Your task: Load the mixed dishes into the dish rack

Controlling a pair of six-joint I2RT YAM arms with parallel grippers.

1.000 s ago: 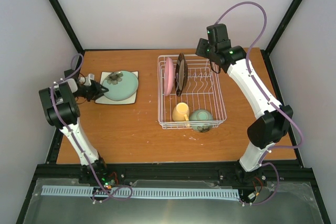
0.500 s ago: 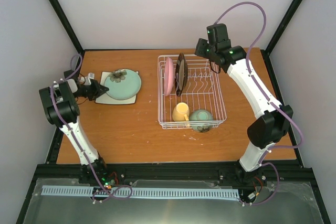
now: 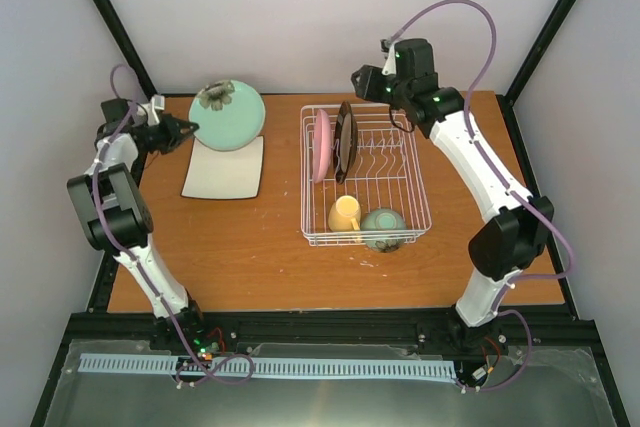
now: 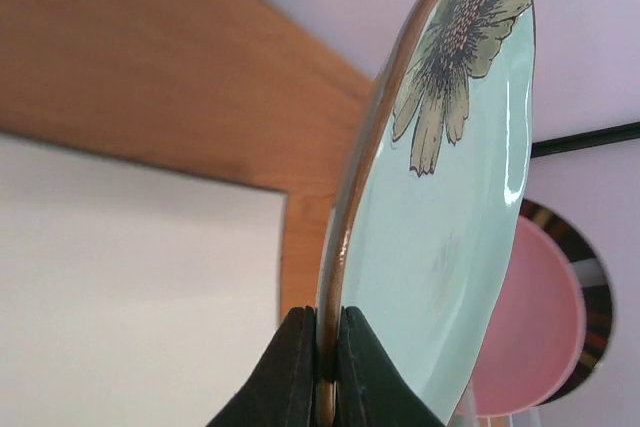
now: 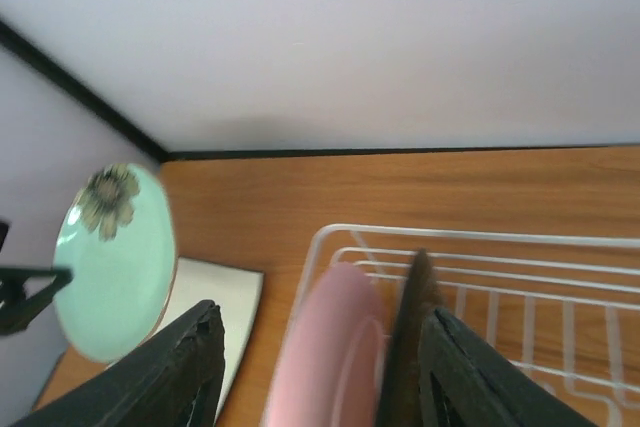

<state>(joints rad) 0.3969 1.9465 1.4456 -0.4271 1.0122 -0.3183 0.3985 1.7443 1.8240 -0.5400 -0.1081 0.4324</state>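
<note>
My left gripper is shut on the rim of the teal flower-marked plate, holding it on edge in the air at the back left. Below it the cream square plate lies flat on the table. In the white dish rack the pink plate and the dark brown plate stand upright, with the yellow mug and the pale green bowl at its near end. My right gripper hangs open above the rack's back left corner, holding nothing.
Black frame posts rise at the table's back corners, close to the lifted plate. The wooden table ends at a black rail along the near side. Upright tines line the rack's middle, right of the dark brown plate.
My left gripper has closed on the teal plate, lifted it off the cream plate and carried it up and back, tilting it on edge. My right arm has swung left over the rack's back.
</note>
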